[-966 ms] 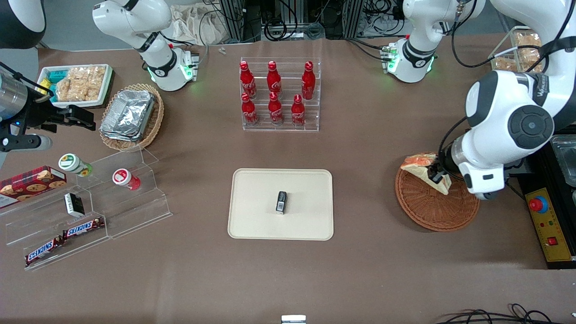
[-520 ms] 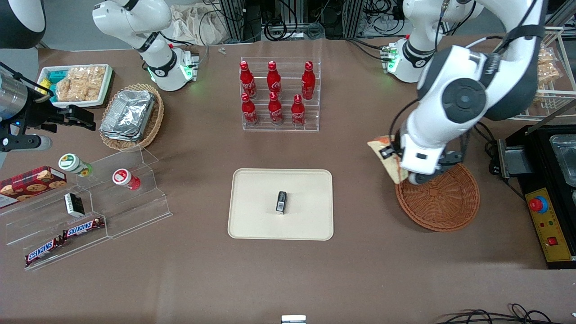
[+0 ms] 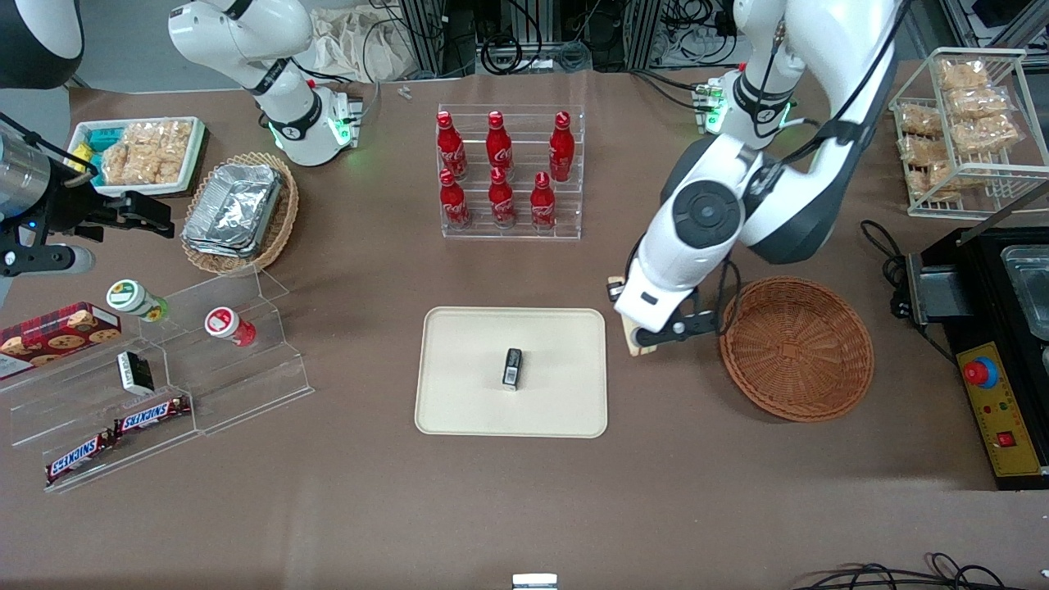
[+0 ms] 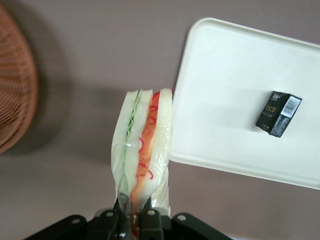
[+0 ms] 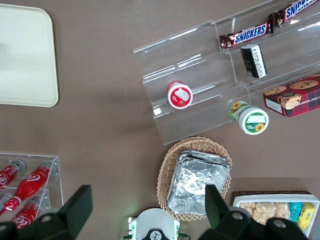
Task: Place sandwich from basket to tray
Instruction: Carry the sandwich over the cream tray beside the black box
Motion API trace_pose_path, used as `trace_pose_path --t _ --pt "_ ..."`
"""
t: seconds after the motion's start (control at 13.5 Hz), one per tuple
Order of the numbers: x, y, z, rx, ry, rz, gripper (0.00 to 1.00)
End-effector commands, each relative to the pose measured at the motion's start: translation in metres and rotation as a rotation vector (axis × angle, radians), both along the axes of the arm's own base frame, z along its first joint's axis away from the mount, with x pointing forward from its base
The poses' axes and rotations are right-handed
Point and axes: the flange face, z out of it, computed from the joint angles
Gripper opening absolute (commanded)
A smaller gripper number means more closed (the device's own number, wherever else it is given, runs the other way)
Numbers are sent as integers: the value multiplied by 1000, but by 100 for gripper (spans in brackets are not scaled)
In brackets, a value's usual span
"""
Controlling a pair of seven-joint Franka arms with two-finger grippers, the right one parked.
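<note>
My left gripper (image 3: pixel 635 328) (image 4: pixel 131 220) is shut on the sandwich (image 4: pixel 142 145), a plastic-wrapped wedge of white bread with red-orange and green filling. It holds the sandwich above the table between the basket and the tray, close to the tray's edge. In the front view only a tan corner of the sandwich (image 3: pixel 632 342) shows under the arm. The reddish-brown woven basket (image 3: pixel 796 348) (image 4: pixel 15 90) is empty. The cream tray (image 3: pixel 459 393) (image 4: pixel 225 100) holds a small black box (image 3: pixel 512 367) (image 4: pixel 278 113) near its middle.
A clear rack of red bottles (image 3: pixel 510 172) stands farther from the front camera than the tray. A white wire rack of snacks (image 3: pixel 967 123) and a black control box (image 3: pixel 996 401) lie toward the working arm's end. Acrylic steps with snacks (image 3: pixel 156 385) lie toward the parked arm's end.
My left gripper carried the sandwich from above the basket sideways toward the tray. The basket is still empty.
</note>
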Motion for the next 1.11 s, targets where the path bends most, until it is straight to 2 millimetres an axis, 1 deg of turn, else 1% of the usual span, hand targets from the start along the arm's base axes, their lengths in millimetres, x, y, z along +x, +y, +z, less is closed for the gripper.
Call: trace_pose_path --t 0.0,0.15,0.3,0.45,0.52,0.67,0.74,1.04 --pt "1 -33 -36 40 -56 -107 0" --pt "4 -44 -57 32 -55 -126 0" --pt "12 -61 -78 8 -83 -155 0" --pt "22 -65 -97 19 -94 -174 0" --pt "27 -68 -106 -3 -105 -176 0" --pt "30 -71 -127 -37 -114 -179 0" --pt "30 -73 -134 -46 -114 -178 0" --pt "29 -75 -145 -48 -103 -178 0"
